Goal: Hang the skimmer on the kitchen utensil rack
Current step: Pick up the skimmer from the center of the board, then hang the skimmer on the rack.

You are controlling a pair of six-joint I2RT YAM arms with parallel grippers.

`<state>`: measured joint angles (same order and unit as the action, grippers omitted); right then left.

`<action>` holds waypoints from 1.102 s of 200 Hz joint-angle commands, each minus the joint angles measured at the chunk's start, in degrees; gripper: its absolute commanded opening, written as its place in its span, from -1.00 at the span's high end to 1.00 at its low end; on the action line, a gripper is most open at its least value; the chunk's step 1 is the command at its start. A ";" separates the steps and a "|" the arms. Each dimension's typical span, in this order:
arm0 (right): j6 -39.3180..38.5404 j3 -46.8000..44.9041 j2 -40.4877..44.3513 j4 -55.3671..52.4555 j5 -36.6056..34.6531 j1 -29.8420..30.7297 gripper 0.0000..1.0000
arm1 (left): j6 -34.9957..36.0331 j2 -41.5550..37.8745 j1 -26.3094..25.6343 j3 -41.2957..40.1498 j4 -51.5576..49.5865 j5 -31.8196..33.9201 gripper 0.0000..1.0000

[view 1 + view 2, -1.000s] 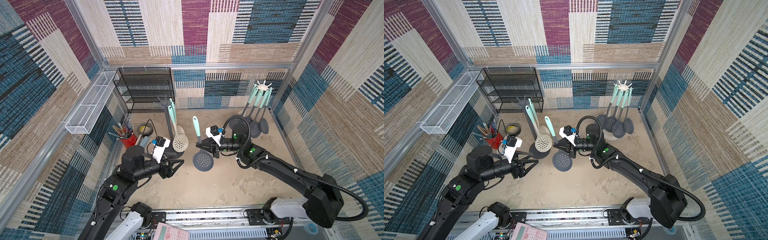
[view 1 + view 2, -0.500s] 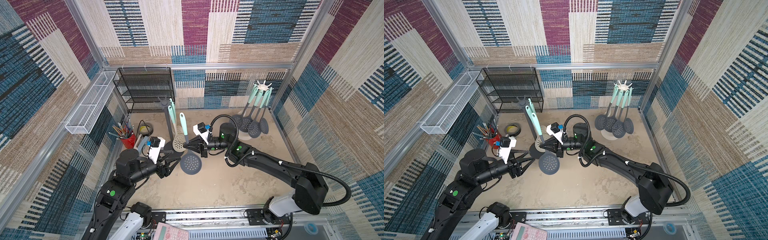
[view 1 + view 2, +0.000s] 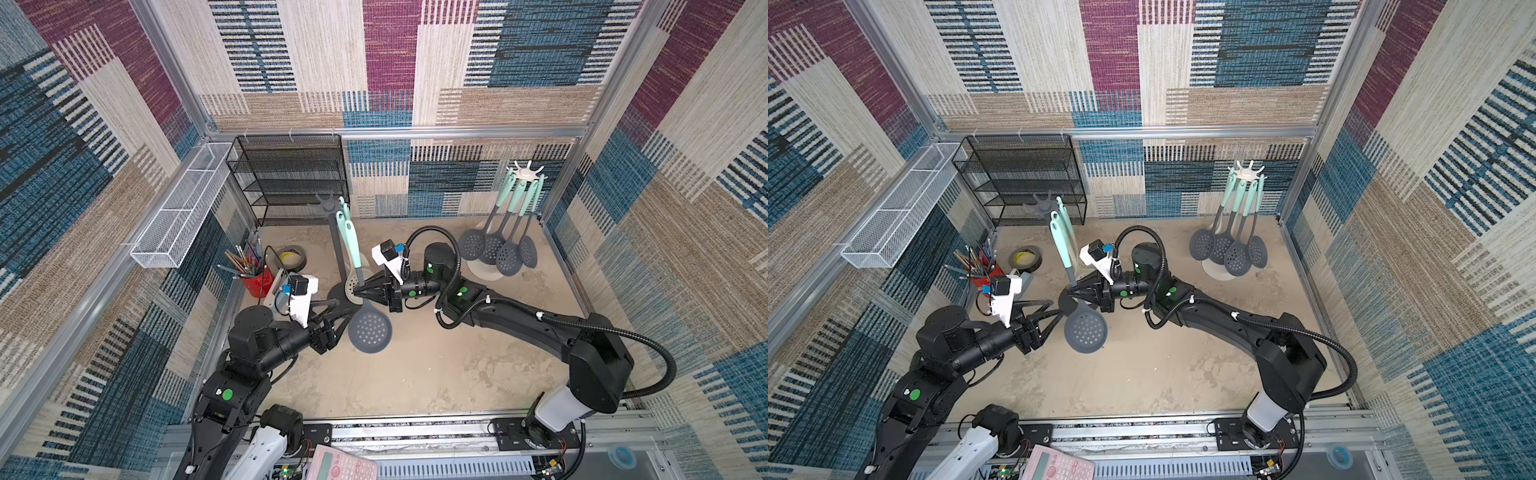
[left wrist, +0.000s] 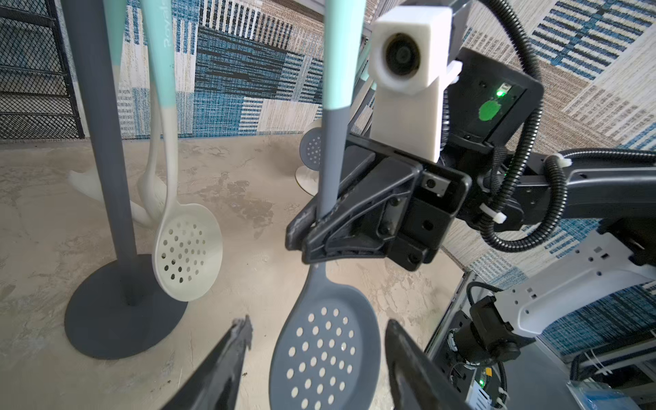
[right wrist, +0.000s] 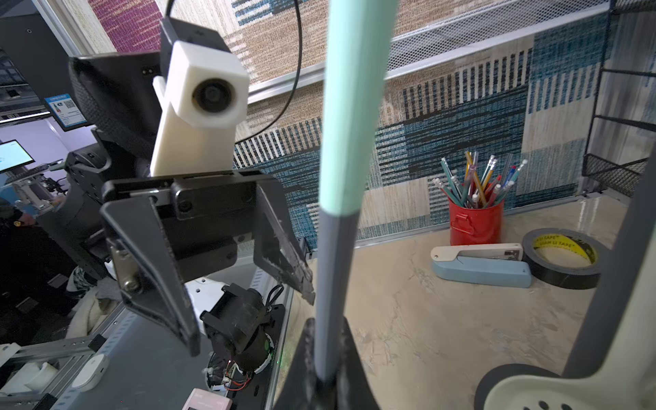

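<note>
The skimmer (image 3: 370, 330) has a grey perforated head and a mint handle, and it stands upright off the floor. My right gripper (image 3: 360, 292) is shut on its grey neck (image 5: 332, 284), also seen in the left wrist view (image 4: 328, 159). My left gripper (image 4: 319, 330) is open, with the skimmer's head (image 4: 324, 355) just beyond its fingertips (image 4: 241, 337), which do not touch it. The dark grey kitchen utensil rack (image 3: 336, 245) stands just behind, with a cream skimmer (image 4: 186, 248) hanging on it. The rack's pole (image 4: 106, 142) and base (image 4: 120, 319) are close beside the held skimmer.
A white rack (image 3: 527, 174) with several grey skimmers stands at the back right. A black mesh shelf (image 3: 291, 178) and a white wire basket (image 3: 178, 208) line the back left. A red pencil cup (image 5: 475, 220), stapler (image 5: 479, 262) and tape roll (image 5: 564, 255) sit by the left wall.
My right arm carried the skimmer left, up to the dark grey rack. My left gripper moved only a little, and its fingers narrowed slightly.
</note>
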<state>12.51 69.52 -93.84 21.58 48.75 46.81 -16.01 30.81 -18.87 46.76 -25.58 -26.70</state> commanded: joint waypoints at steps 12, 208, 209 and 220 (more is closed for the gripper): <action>3.61 3.91 -3.84 1.77 2.31 0.54 1.00 | -0.69 -1.58 0.15 -0.31 -1.79 3.84 -0.26; 13.30 13.64 -14.31 -0.02 -4.25 0.69 1.00 | -0.36 -2.35 0.23 -1.01 -6.33 8.59 -0.26; 13.31 13.59 -14.28 0.01 -4.36 0.72 1.00 | -0.35 -2.39 0.19 -0.99 -6.37 8.59 -0.26; 13.85 13.12 -14.18 0.58 -4.80 0.80 1.00 | -0.30 -2.42 0.25 -0.89 -6.57 8.59 -0.26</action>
<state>23.38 82.81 -108.01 20.25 46.06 47.62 -16.69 28.58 -18.65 45.52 -31.57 -18.22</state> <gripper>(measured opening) 0.091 0.629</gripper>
